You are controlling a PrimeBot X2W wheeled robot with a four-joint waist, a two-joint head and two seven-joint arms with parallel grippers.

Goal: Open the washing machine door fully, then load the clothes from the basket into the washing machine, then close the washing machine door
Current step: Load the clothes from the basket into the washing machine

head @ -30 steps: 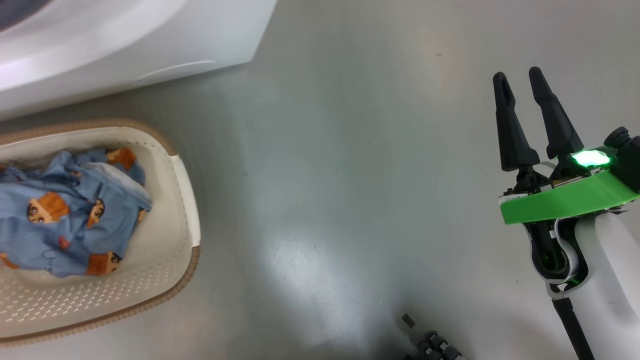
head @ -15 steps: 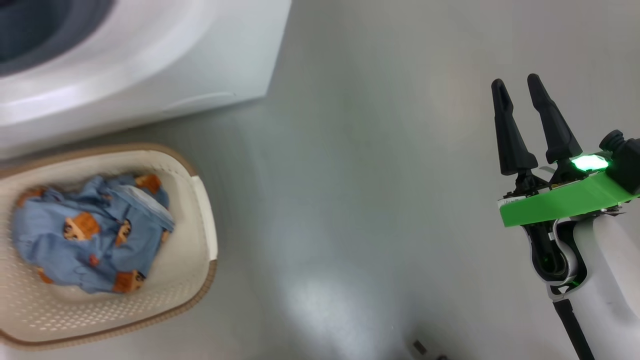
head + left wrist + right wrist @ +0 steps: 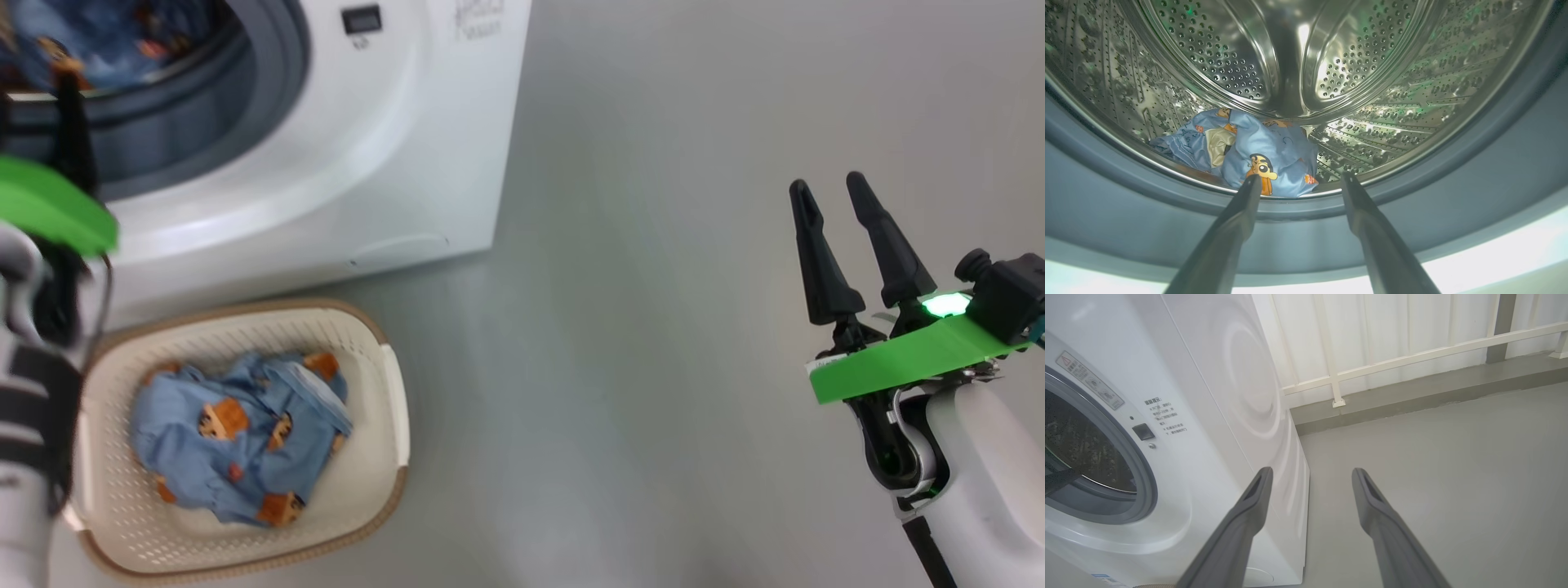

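We see the washing machine [image 3: 392, 163] in glossy white, its gasket [image 3: 1474, 196] a dull blue-grey, and the drum [image 3: 1372, 61] bright steel, dotted all over with rows of small holes. The clothes [image 3: 1282, 151] are light blue, printed with orange-brown cartoon figures with black hair. The basket [image 3: 367, 482] is cream, speckled with perforations, under a brown woven-look rim. The floor [image 3: 653, 327] is plain grey. The right gripper [image 3: 826, 182] is black, with a vivid green band [image 3: 898, 367] beneath it.
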